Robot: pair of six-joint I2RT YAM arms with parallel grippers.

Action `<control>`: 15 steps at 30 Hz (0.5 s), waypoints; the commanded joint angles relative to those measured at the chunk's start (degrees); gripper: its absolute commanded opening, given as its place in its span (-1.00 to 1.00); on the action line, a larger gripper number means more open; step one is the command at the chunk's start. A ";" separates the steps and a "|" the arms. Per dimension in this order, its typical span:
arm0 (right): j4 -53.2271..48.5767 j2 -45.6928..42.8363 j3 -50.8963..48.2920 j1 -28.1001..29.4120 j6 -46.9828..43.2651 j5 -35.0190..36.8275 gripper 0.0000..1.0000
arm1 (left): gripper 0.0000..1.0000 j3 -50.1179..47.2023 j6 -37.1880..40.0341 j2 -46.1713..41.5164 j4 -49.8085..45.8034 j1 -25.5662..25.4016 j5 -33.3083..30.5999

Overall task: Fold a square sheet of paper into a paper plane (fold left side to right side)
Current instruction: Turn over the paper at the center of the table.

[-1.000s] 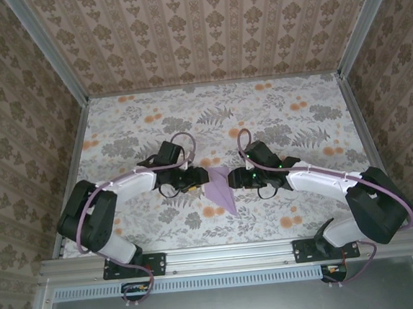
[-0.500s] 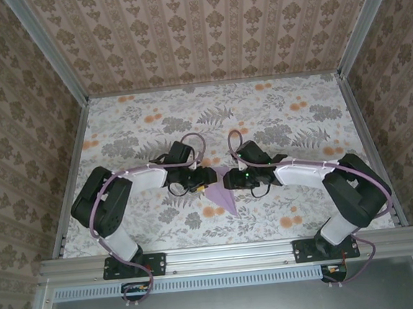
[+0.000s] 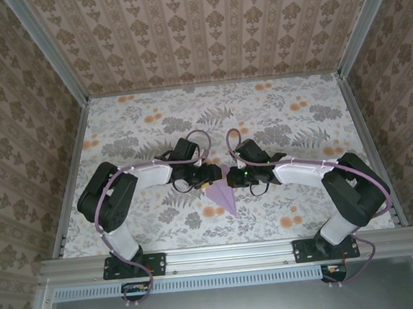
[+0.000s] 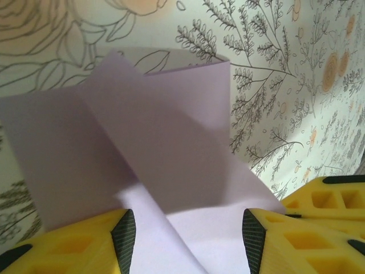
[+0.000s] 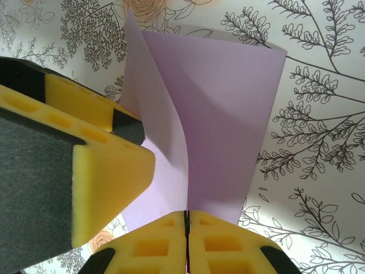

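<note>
Folding needs a lifted flap, so my right gripper [image 5: 187,217] clamps the paper plane [image 5: 228,114] while my left gripper [image 4: 188,234] straddles it, jaws apart.

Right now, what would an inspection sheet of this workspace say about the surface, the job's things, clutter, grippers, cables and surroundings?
Surface: flat floral-print table cover with grey leaves and orange flowers.
Job's things: pale lilac paper plane, a folded dart with its tip toward the arm bases and one flap raised.
Clutter: nothing seen.
Grippers: left gripper open, yellow fingers either side of the paper; right gripper shut, pinching the paper's edge.
Cables: lilac cables looped above both wrists.
Surroundings: patterned wallpaper walls; aluminium frame rail at the near edge.
</note>
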 commanded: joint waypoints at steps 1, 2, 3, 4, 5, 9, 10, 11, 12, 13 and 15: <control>-2.10 -1.81 -0.76 -0.48 -0.77 1.64 -0.85 | 0.10 1.92 -0.35 1.74 0.30 -0.43 0.91; -2.02 -2.04 -1.00 -0.56 -0.73 1.67 -0.85 | 0.10 2.16 -0.50 2.07 0.50 -0.52 1.00; -1.92 -2.18 -1.29 -0.74 -0.56 1.74 -0.85 | 0.09 2.43 -0.49 2.34 0.62 -0.59 1.10; -1.88 -2.38 -1.54 -0.87 -0.44 1.73 -0.85 | 0.08 2.59 -0.34 2.59 0.70 -0.56 1.18; -1.80 -2.54 -1.78 -0.99 -0.45 1.67 -0.84 | 0.07 2.87 -0.37 2.86 1.01 -0.69 1.26; -2.00 -2.54 -2.17 -1.26 -0.35 1.31 -0.75 | -0.02 3.83 -0.16 3.75 2.06 -0.74 1.51; -2.07 -2.52 -2.23 -1.35 -0.27 1.30 -0.74 | -0.04 4.06 -0.13 4.03 2.41 -0.76 1.66; -2.06 -2.56 -2.35 -1.52 -0.28 1.23 -0.72 | -0.06 4.25 -0.03 4.29 2.85 -0.79 1.81; -2.19 -2.67 -2.38 -1.66 -0.28 1.29 -0.70 | -0.08 4.58 -0.05 4.68 3.29 -0.84 2.13; -2.42 -2.76 -2.38 -1.75 -0.26 1.39 -0.66 | -0.08 4.80 -0.11 4.91 3.61 -0.86 2.46; -3.03 -3.11 -2.52 -1.98 -0.24 2.00 -0.53 | -0.10 5.25 -0.17 5.44 4.13 -1.01 2.89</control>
